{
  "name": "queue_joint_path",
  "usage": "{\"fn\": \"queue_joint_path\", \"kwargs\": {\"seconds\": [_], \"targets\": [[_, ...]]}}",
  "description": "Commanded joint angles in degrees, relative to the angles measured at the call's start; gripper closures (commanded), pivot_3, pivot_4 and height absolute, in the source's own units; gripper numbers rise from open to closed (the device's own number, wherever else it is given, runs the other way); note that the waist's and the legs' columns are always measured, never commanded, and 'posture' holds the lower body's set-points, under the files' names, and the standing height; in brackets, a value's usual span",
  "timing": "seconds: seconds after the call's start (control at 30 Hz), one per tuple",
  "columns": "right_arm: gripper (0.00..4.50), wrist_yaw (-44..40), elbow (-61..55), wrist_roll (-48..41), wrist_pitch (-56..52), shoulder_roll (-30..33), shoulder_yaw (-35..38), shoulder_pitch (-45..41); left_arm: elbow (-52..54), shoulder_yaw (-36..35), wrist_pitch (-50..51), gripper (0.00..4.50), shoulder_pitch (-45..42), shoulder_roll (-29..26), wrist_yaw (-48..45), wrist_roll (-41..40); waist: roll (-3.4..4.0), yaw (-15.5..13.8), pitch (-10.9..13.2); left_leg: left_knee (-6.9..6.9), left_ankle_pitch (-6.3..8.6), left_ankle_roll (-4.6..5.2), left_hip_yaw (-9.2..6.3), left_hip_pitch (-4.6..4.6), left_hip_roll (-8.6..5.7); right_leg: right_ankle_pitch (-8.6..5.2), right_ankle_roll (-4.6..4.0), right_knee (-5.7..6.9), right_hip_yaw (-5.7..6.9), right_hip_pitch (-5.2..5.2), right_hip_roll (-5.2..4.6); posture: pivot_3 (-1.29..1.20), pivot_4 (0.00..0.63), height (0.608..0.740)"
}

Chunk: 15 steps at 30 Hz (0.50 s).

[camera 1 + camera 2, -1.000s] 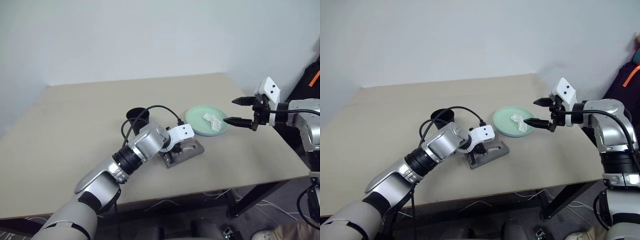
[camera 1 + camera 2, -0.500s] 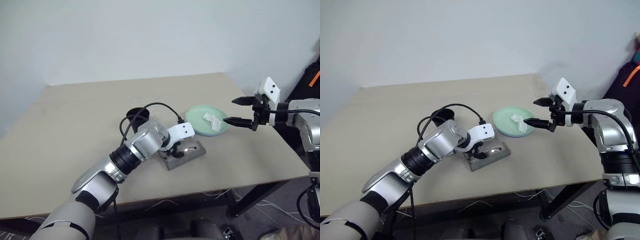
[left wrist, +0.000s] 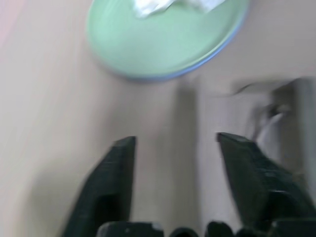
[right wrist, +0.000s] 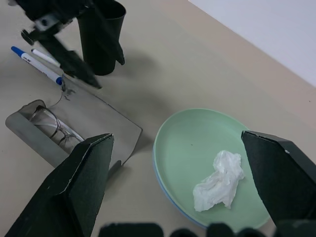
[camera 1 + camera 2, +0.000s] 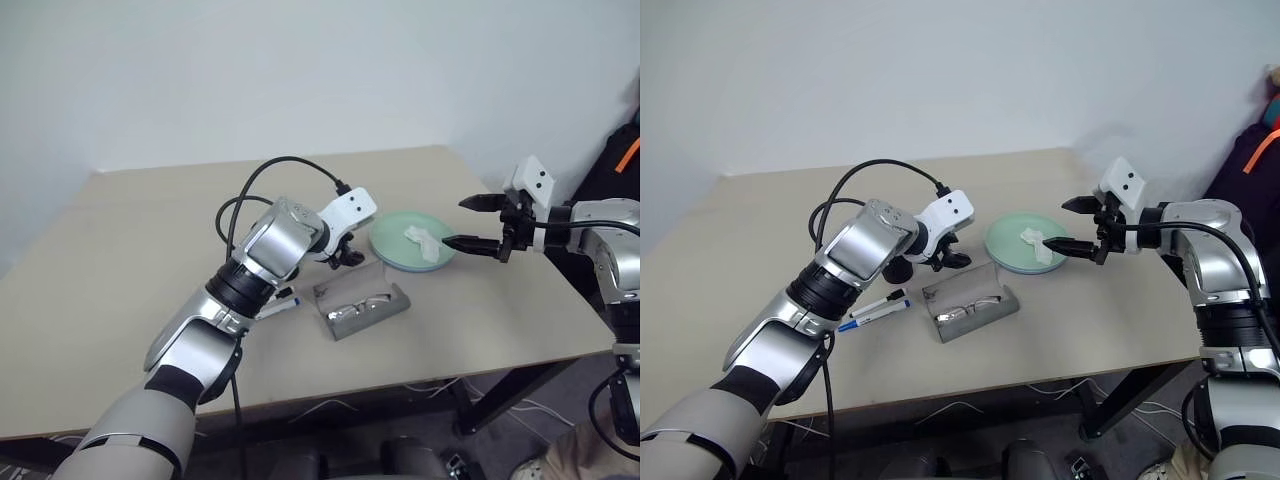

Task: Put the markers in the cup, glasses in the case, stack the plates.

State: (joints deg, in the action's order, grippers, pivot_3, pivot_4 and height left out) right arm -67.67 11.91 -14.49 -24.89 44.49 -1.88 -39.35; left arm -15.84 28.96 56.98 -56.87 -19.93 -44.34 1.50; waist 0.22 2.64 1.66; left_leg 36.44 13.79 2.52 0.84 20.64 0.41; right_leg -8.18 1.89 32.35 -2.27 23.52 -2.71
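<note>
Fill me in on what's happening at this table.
A two-armed robot is tidying up. The glasses already lie in the open grey case, and the mint green plate sits on the blue one with a crumpled tissue on top. Both markers still lie on the table beside the black cup. The left gripper hangs open above the case, empty; the right gripper hovers open by the plates.
</note>
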Motion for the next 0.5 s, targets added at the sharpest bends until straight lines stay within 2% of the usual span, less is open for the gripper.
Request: {"fn": "queue_joint_path", "kwargs": {"seconds": [0.03, 0.07, 0.13, 0.33, 0.5], "targets": [[0.00, 0.2, -1.1, -0.4, 0.7, -0.1, 0.5, -1.5, -3.3, -1.4, -4.0, 3.45, 0.4, 0.6, 3.1, 1.9, 0.00, 0.0, 0.0, 0.01, 0.00, 0.00, 0.00, 0.01, 0.00, 0.00, 0.00, 0.00, 0.00, 0.00, 0.00, 0.00, 0.000, 0.727], [0.00, 0.2, -1.2, -0.4, 0.6, -0.1, 0.5, -1.5, -4.5, -1.2, -5.0, 3.67, 0.6, 0.8, 3.8, 2.3, 0.00, 0.0, 0.0, 0.01, 0.00, 0.00, 0.00, 0.01, 0.00, 0.00, 0.00, 0.00, 0.00, 0.00, 0.00, 0.00, 0.000, 0.727], [0.00, 0.2, -1.3, -0.5, 0.5, -0.1, 0.6, -1.4, -6.6, -1.1, -6.7, 4.40, 1.0, 1.3, 4.6, 2.7, 0.00, 0.0, 0.0, 0.01, 0.00, 0.00, 0.00, 0.01, -0.01, 0.00, 0.00, 0.00, 0.00, 0.00, 0.00, 0.00, 0.000, 0.727], [0.00, 0.2, -1.7, -0.7, 0.3, -0.1, 0.7, -1.4, -10.1, 0.7, -11.5, 4.46, 2.5, 2.1, 5.6, 5.6, -0.01, -0.1, 0.0, 0.01, 0.00, 0.00, 0.00, 0.03, -0.02, 0.00, 0.00, 0.00, -0.01, 0.01, -0.01, 0.00, 0.000, 0.727], [0.00, 0.3, -2.1, -0.8, 0.2, -0.1, 0.8, -1.2, -7.2, 2.1, -11.0, 4.46, 4.2, 2.4, 2.9, 5.8, -0.01, 0.0, 0.0, 0.00, 0.00, 0.00, 0.01, 0.02, -0.02, 0.00, 0.00, 0.01, -0.01, 0.01, -0.01, 0.00, 0.000, 0.727]]}}
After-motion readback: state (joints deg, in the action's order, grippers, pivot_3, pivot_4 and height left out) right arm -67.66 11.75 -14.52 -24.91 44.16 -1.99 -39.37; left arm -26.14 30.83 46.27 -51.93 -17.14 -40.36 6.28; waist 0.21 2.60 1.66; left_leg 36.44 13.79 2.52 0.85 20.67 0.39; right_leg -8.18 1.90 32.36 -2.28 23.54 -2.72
